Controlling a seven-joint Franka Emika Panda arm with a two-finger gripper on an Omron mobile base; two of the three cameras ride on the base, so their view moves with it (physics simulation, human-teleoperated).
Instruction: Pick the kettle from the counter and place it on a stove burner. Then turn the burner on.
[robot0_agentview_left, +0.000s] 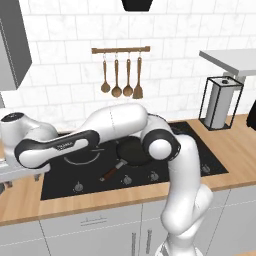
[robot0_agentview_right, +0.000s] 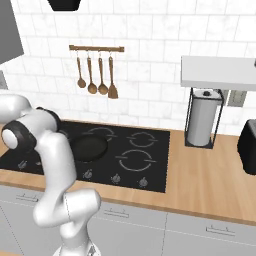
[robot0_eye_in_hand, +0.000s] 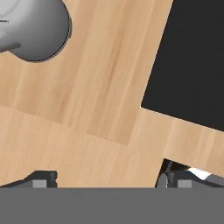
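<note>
The kettle (robot0_eye_in_hand: 35, 28) sits as a pale grey dome on the wooden counter (robot0_eye_in_hand: 87, 109) at the top left of the hand view. My gripper (robot0_eye_in_hand: 107, 180) hovers above the bare wood beside it, open, with nothing between its fingertips (robot0_eye_in_hand: 43, 179). A corner of the black stove (robot0_eye_in_hand: 192, 65) lies on the opposite side. In the left base view the arm stretches far left, and the gripper (robot0_agentview_left: 4, 186) hangs past the left edge of the stove (robot0_agentview_left: 210, 160). The burner (robot0_agentview_right: 134, 161), the widest broken ring, lies bare at the front right of the stove (robot0_agentview_right: 150, 172).
A black frying pan (robot0_agentview_left: 131, 152) (robot0_agentview_right: 89, 147) with a reddish handle occupies a middle ring. Silver knobs (robot0_agentview_right: 115, 177) line the stove's front. A paper towel holder (robot0_agentview_right: 202, 117) stands under a shelf (robot0_agentview_right: 220, 72) at the right. Wooden utensils (robot0_agentview_left: 121, 75) hang on the wall.
</note>
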